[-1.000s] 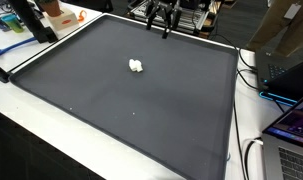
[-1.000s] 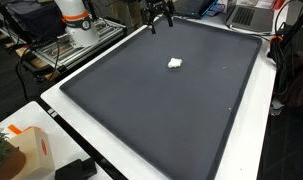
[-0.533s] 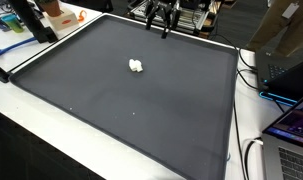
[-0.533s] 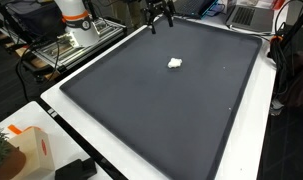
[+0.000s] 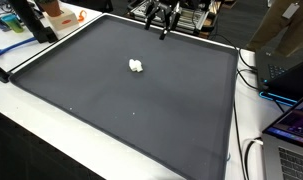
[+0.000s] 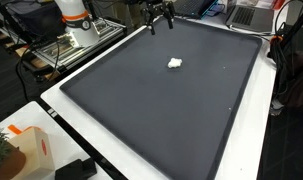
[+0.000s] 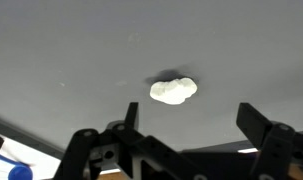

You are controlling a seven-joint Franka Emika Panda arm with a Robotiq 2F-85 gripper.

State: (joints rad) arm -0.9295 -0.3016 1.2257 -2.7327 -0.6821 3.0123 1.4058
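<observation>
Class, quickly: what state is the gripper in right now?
The gripper is open, holding nothing; the white lump lies apart from it on the dark mat.

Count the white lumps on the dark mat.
1. The white lump lies on the dark mat, toward the end where the open gripper hangs, apart from it. Nothing appears hidden.

A white lump lies on a dark grey mat.
</observation>
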